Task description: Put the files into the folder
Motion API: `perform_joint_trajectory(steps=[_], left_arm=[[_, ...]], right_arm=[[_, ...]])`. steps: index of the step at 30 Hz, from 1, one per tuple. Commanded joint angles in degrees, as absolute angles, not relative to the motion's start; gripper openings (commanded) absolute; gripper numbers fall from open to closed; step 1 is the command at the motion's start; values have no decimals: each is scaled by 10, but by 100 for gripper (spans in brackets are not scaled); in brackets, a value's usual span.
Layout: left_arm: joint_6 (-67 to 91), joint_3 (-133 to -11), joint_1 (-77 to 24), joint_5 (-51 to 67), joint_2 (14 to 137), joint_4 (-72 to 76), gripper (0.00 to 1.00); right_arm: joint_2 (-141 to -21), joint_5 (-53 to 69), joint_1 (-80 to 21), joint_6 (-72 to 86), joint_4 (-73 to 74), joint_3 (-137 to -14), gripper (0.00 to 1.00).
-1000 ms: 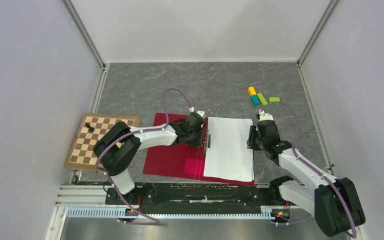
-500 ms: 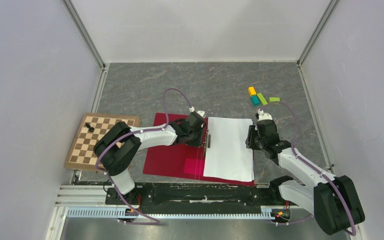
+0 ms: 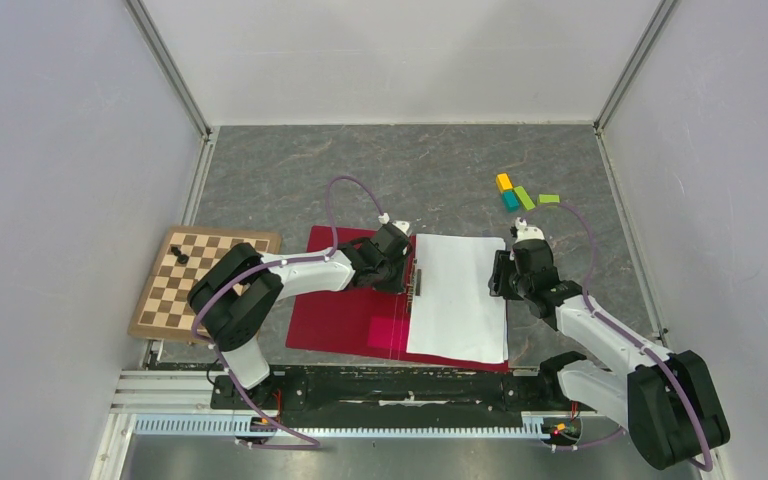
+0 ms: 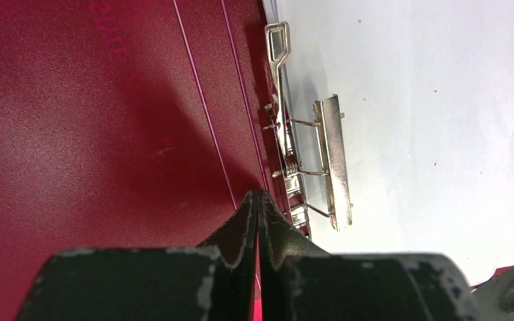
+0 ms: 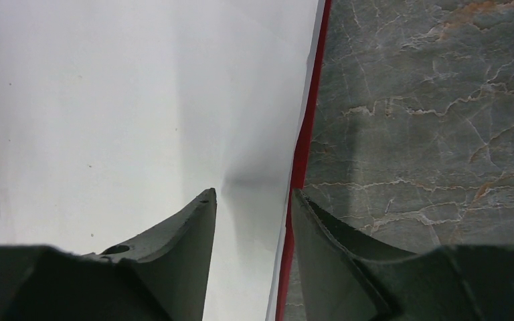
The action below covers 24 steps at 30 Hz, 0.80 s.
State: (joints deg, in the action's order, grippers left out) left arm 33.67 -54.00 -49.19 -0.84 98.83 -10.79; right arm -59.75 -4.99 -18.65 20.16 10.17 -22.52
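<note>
The red folder (image 3: 345, 310) lies open and flat on the table, with a pink square (image 3: 388, 330) inside. The white files (image 3: 460, 295) lie stacked on its right half, beside the metal clip (image 3: 419, 283). My left gripper (image 3: 403, 268) is shut, its tips (image 4: 257, 194) down on the folder's left half (image 4: 73, 120), just left of the clip (image 4: 331, 160). My right gripper (image 3: 497, 275) is open and low (image 5: 254, 195). One finger is over the files (image 5: 127, 100), the other over the table outside the folder's red edge (image 5: 306, 140).
A wooden chessboard (image 3: 205, 283) with a black piece (image 3: 179, 254) lies at the left. Several small coloured blocks (image 3: 520, 195) lie at the back right. Grey walls close in both sides. The arms' mounting rail (image 3: 360, 385) runs along the near edge.
My right gripper has edged slightly left over the files' right edge. The left gripper, folder and files have not moved.
</note>
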Motion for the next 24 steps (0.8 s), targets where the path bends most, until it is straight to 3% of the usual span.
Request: perform_joint_trajectory(steps=[1, 24], left_arm=[[350, -550, -488, -3, 996, -99, 5], [350, -551, -488, 11, 996, -97, 5]], right_arm=[[-601, -49, -190, 205, 77, -227, 48], [-603, -23, -190, 218, 64, -221, 52]])
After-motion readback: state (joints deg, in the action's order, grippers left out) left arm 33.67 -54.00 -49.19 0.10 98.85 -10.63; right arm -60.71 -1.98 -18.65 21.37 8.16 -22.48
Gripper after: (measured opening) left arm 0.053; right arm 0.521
